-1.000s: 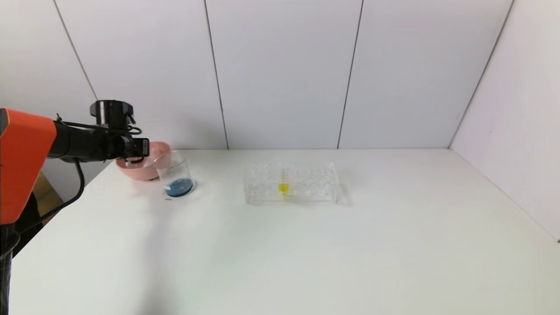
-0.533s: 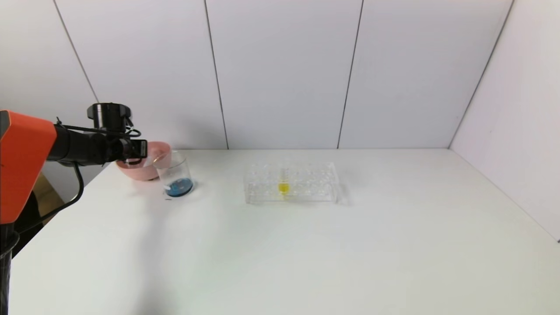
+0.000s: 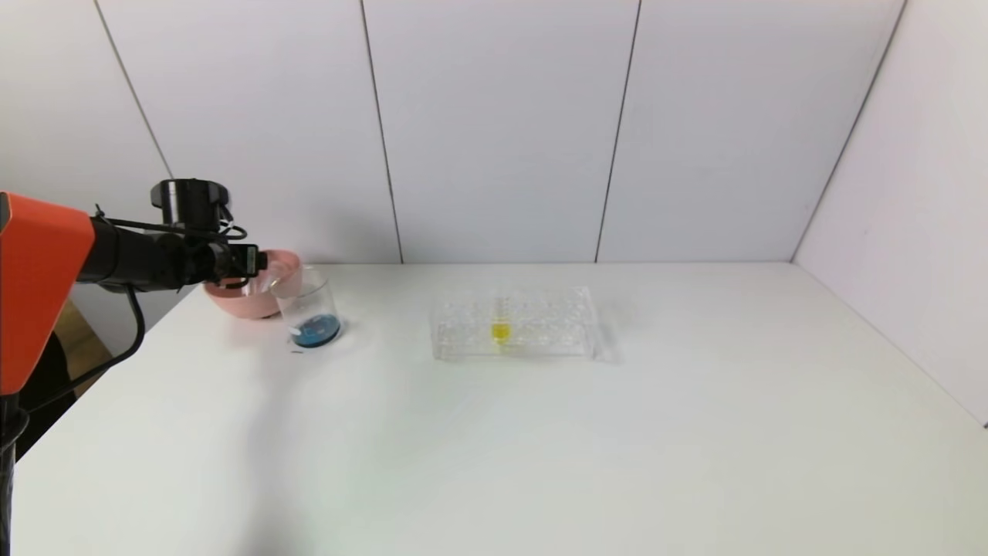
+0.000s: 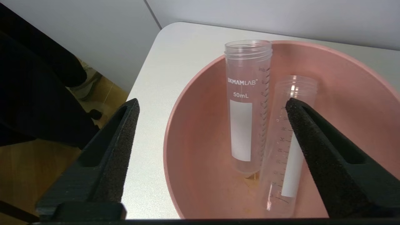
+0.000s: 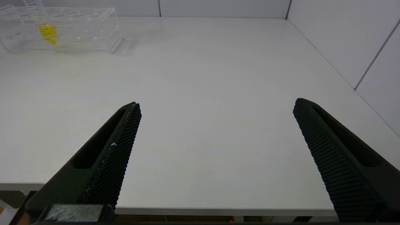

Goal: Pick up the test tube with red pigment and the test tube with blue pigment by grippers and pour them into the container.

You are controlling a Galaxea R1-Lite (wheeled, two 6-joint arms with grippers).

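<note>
My left gripper (image 4: 212, 101) hangs open over the pink bowl (image 4: 187, 150) at the table's far left, with nothing between its fingers. In the head view the left gripper (image 3: 248, 264) sits just above the bowl's rim (image 3: 258, 307). Two clear graduated tubes lie in the bowl, both emptied: one (image 4: 247, 106) with a faint orange trace at its tip, the other (image 4: 286, 147) beside it. Neither holds red or blue liquid. The container (image 3: 307, 309), a glass beaker, stands beside the bowl with dark blue liquid in its bottom. My right gripper (image 5: 217, 103) is open over the table's near edge.
A clear tube rack (image 3: 540, 324) stands mid-table and holds a yellow-liquid tube (image 3: 500, 328); the right wrist view also shows the rack (image 5: 81, 31). The table's left edge runs close beside the bowl, with floor beyond it. White walls close the back and right.
The left gripper has opened over the bowl. Beaker, rack and bowl have not moved.
</note>
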